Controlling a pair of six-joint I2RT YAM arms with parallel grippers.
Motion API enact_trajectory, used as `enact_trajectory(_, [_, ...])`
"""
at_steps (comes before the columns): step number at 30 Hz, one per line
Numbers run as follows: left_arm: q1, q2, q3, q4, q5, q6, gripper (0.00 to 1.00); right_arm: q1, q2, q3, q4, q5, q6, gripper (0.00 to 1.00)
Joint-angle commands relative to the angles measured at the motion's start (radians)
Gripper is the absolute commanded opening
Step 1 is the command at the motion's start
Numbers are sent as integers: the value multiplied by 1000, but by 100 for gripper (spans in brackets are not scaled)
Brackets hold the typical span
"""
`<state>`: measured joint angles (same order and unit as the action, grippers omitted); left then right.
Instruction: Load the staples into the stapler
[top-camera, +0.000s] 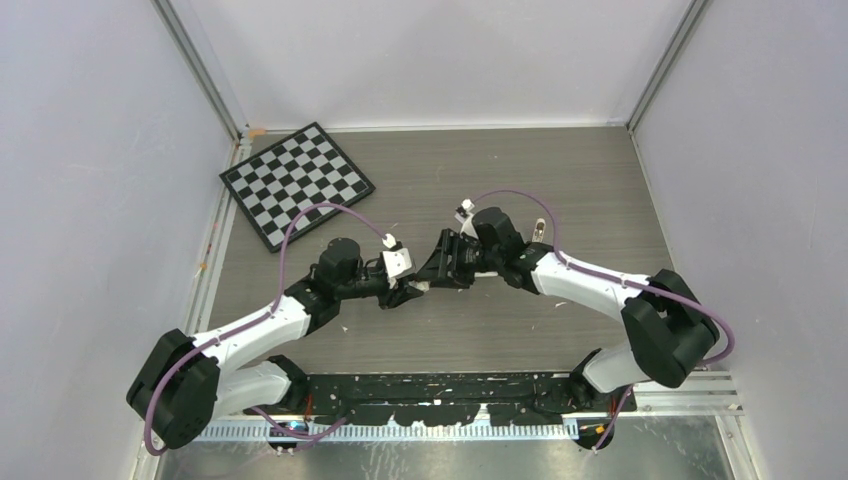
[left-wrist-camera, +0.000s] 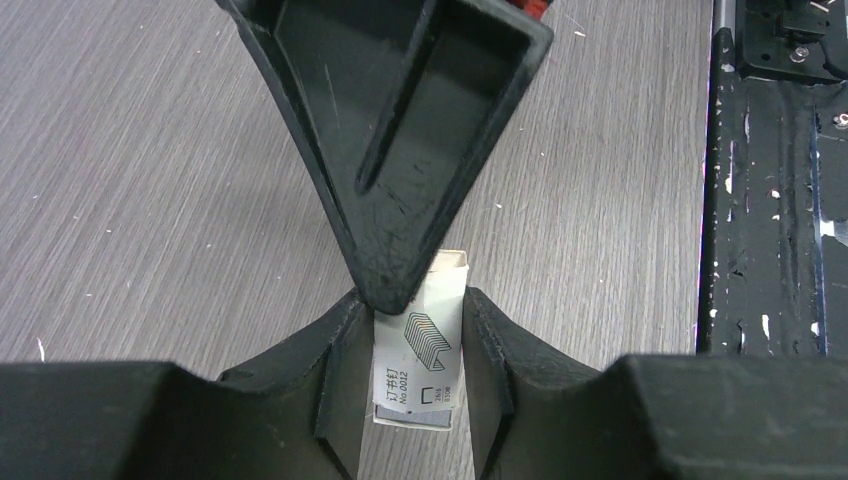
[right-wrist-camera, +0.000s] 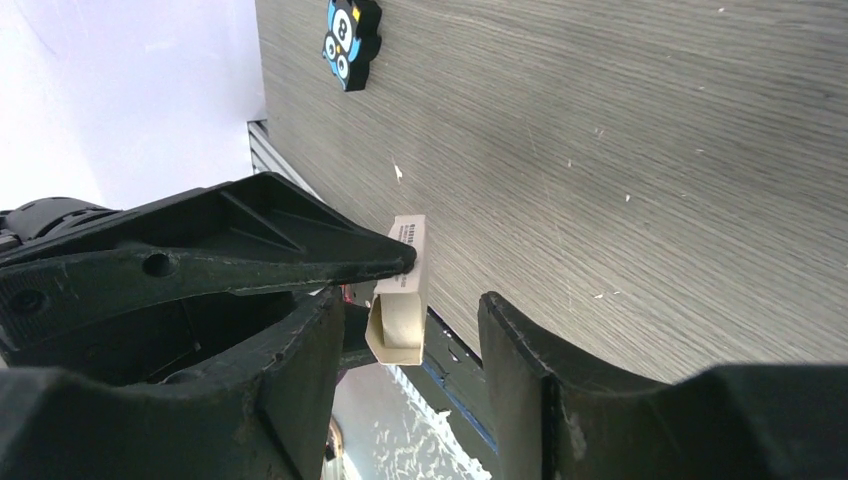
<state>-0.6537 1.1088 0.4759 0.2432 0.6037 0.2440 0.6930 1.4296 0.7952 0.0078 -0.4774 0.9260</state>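
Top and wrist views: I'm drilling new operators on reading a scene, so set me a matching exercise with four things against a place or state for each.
Things
1. white box
2. checkerboard
3. black-and-blue gadget
4. right gripper

Places or states
A. lies flat at the far left corner of the table
B. open, one finger on either side of the box's end
C. clamped between the fingers of the left gripper
D. lies on the table with nothing touching it

Pairs: 1-C, 2-A, 3-D, 4-B
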Motion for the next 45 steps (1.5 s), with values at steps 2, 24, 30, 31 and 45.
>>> enact_trajectory(2, [-6, 0, 35, 54, 14, 21, 38, 26, 29, 47, 46, -7, 8, 54])
enact_trajectory(24, [-6, -31, 71, -47, -6, 52, 44, 33, 24, 27, 95, 0, 20, 25])
enact_trajectory(30, [-6, -70, 108, -174, -28, 107, 51, 17, 5, 7, 102, 7, 26, 24])
enact_trajectory(31, [-7, -81, 118, -209, -32, 125, 53, 7, -1, 1, 101, 7, 26, 24])
enact_trajectory(45, [-6, -50, 228, -497, -71, 276, 86, -48, -79, -56, 140, -42, 8, 25])
